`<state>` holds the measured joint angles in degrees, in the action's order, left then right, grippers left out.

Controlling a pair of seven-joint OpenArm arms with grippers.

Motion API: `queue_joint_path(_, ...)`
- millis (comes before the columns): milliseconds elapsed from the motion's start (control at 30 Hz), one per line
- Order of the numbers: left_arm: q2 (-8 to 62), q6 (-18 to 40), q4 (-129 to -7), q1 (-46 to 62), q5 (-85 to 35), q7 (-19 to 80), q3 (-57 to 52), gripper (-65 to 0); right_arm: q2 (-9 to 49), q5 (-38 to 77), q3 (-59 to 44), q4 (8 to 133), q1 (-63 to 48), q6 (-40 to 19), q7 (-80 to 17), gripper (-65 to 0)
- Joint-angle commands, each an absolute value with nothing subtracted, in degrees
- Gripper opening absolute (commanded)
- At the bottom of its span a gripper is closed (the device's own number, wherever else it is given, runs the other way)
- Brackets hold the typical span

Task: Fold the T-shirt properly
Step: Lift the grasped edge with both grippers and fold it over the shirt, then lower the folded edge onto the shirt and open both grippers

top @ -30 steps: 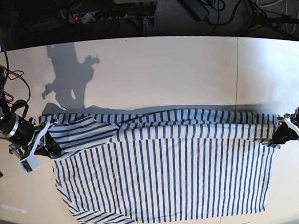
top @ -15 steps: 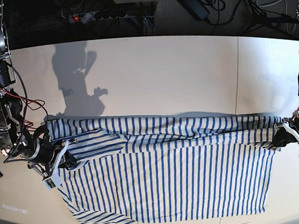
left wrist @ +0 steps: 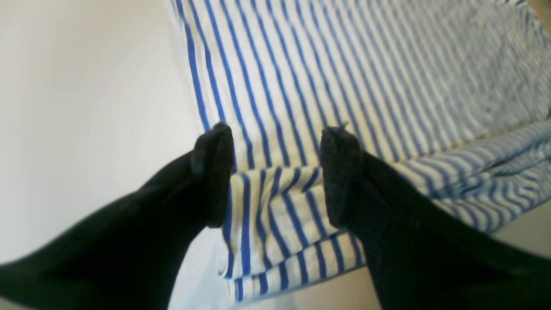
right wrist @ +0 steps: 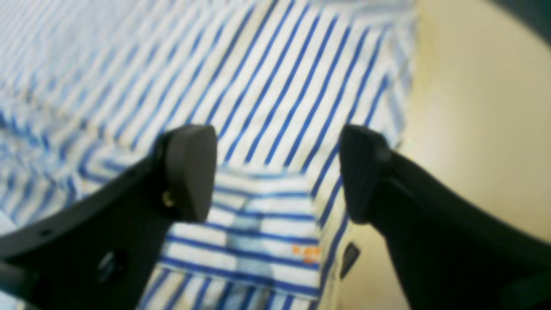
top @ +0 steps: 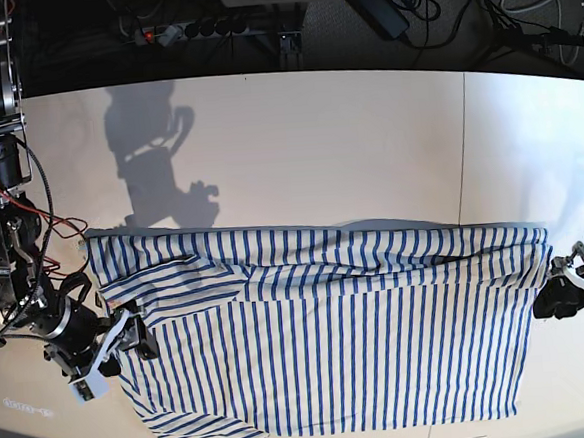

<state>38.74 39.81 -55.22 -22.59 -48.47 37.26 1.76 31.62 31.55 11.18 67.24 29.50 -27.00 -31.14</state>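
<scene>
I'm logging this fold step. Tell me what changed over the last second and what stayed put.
Both grippers let go of the T-shirt. The right gripper, shut on the sleeve end a second ago, moved toward the near table edge and now stands open over the cloth. The left gripper opened too and drew slightly back from the hem corner. The far folded edge, released, lies flatter. The shirt's near half and lower sleeve stayed as they were.

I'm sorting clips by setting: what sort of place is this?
Most likely a robotics lab bench: a striped T-shirt lies on a plain pale table between two arms, with a power strip and loose cables behind it.
</scene>
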Motion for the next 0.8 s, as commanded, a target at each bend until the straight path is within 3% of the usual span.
queue_joint_path(0, 39.8, 40.0, -56.6, -24.0, -50.0, 37.0, 1.3, -35.4, 32.5, 33.3, 10.2, 68.1, 31.3, -31.1, -31.0, -20.8)
queue_joint_path(33, 39.6, 40.0, -56.8, -23.9, -50.1, 37.8, 1.3, -41.5, 32.5, 33.9, 10.1, 68.0, 31.4, -31.1, -31.5, -22.8)
queue_joint_path(67, 39.3, 40.0, -56.8, -23.9, -50.0, 38.5, 1.3, -48.4, 32.3, 33.8, 10.1, 68.0, 31.4, -31.1, -31.6, -29.2)
queue_joint_path(167, 37.6, 40.0, -56.8, -23.9, -48.9, 39.4, 1.4, -65.0, 31.1, 33.1, 10.1, 66.9, 30.9, -31.1, -31.5, -65.0)
queue_joint_path(467, 33.5, 40.0, -56.3, -23.7, -37.7, 41.8, 8.2, -65.0, 25.8, 26.4, 10.1, 55.0, 30.9, -31.1, -29.6, -65.0)
queue_joint_path(767, 33.3, 36.6, -55.0, -23.6, -31.4, 43.2, 14.4, -65.0, 25.3, 26.8, 10.1, 45.9, 30.5, -31.1, -31.6, -65.0)
